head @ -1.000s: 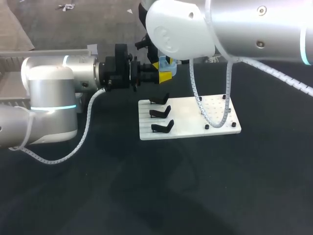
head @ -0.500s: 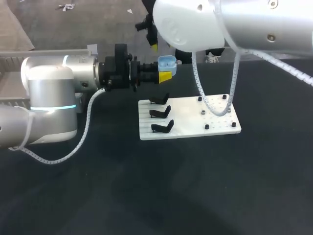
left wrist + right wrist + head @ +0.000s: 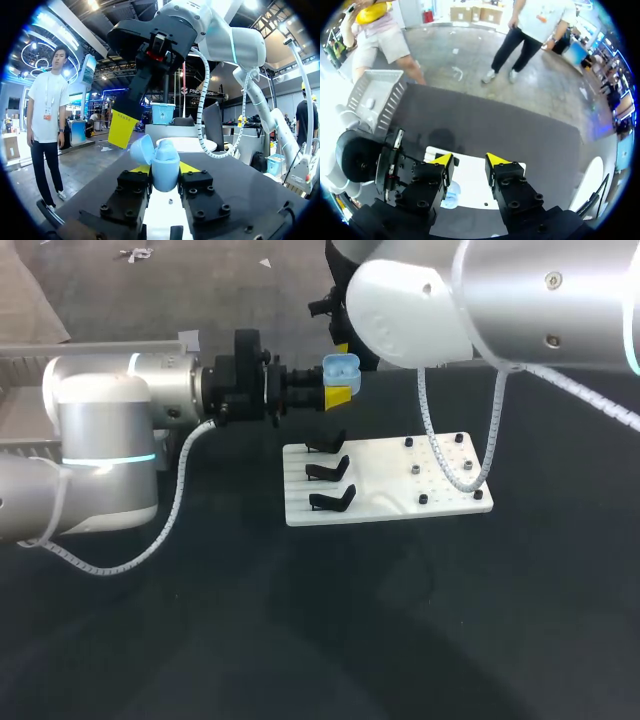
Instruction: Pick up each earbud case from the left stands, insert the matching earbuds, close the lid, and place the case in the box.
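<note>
The left arm is reaching in from the left of the frame in the head view. Its left gripper is clenching a light blue earbud case from 2 sides in the upper middle of the frame, above the far edge of the white board. In the left wrist view the lid is standing open and tilting to one side, while the case's body is sitting upright between the yellow fingertips. The right arm is coming in from the upper right. The right gripper is hanging with its 2 fingers released and spread apart, just ahead of the left gripper and higher than the case. In the right wrist view the case is showing under one of its finger blocks, with the board below. 3 black stands are sitting in a column along the board's left part, and small black pegs are dotting its right part. The grey slatted box is lying to the left of the right gripper, beyond the left arm, well apart from the case.
</note>
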Tool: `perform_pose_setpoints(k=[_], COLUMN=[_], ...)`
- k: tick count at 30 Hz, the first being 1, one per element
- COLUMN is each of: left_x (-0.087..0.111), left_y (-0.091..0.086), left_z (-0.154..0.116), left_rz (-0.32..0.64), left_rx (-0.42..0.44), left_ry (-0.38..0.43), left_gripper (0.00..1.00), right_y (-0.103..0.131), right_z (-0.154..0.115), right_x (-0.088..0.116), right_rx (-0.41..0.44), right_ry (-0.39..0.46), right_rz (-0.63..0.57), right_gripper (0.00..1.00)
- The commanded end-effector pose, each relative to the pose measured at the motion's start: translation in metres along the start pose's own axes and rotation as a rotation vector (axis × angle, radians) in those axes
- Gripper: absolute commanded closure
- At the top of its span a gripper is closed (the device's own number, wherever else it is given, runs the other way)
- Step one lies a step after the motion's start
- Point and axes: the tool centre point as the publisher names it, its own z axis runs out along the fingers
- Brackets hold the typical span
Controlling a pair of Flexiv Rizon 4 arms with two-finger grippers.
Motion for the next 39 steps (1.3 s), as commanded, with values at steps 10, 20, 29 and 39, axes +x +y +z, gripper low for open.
perform_pose_setpoints(k=[10,20,29,39], left_x=[0.001,-0.012,-0.058,-0.045], left_y=[-0.001,0.011,0.040,0.061], left_z=[0.000,-0.030,-0.144,-0.249], left_rz=[0.004,0.038,0.197,0.213], left_rx=[-0.004,-0.080,-0.329,-0.534], left_ry=[-0.005,-0.021,0.041,0.051], left_gripper=[1.00,1.00,1.00,1.00], right_y=[0.009,-0.010,-0.019,-0.011], right_z=[-0.016,-0.041,-0.042,-0.027], right_x=[0.030,0.030,0.043,0.060], right_rx=[-0.013,-0.014,-0.004,-0.026], right_ry=[0.009,-0.127,-0.143,-0.080], right_rz=[0.007,0.129,0.142,0.131], right_gripper=[0.58,0.16,0.00,0.00])
